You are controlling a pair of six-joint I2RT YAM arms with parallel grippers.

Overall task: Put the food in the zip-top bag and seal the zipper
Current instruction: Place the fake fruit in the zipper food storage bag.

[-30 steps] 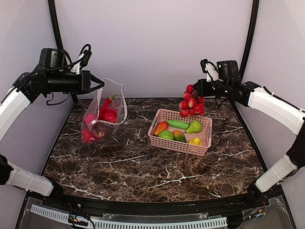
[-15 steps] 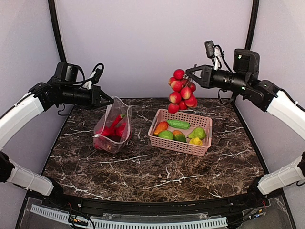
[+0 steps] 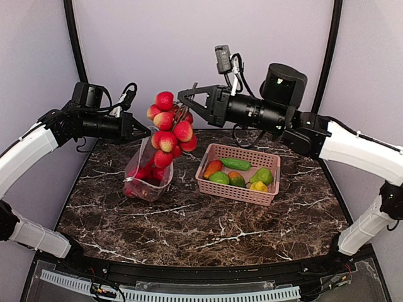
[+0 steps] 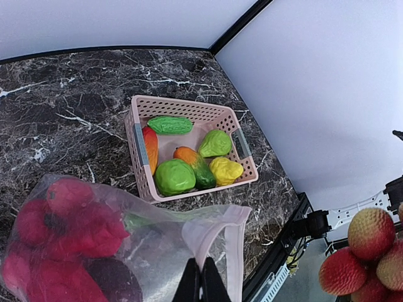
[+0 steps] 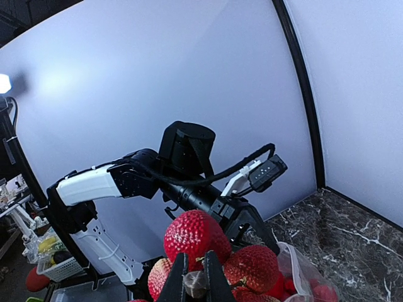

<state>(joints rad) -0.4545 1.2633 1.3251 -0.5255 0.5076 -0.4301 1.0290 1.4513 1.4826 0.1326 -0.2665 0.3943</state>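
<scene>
A clear zip-top bag (image 3: 148, 173) stands on the marble table at the left with red toy fruits (image 3: 143, 171) inside. My left gripper (image 3: 146, 132) is shut on the bag's pale pink zipper strip (image 4: 217, 236), holding the mouth up and open. My right gripper (image 3: 182, 101) is shut on the stem of a bunch of red bumpy toy fruits (image 3: 169, 128) that hangs in the air just above the bag's mouth. In the right wrist view the bunch (image 5: 196, 239) fills the space around my fingers, with the bag (image 5: 302, 274) below.
A pink lattice basket (image 3: 269, 179) sits right of the bag with a green cucumber (image 3: 235, 163), green, orange and yellow toy pieces. It also shows in the left wrist view (image 4: 140, 107). The enclosure's back wall stands behind both arms.
My right gripper has carried the red bunch left from over the basket to above the bag's mouth. The left gripper and bag have barely moved in the last half second.
</scene>
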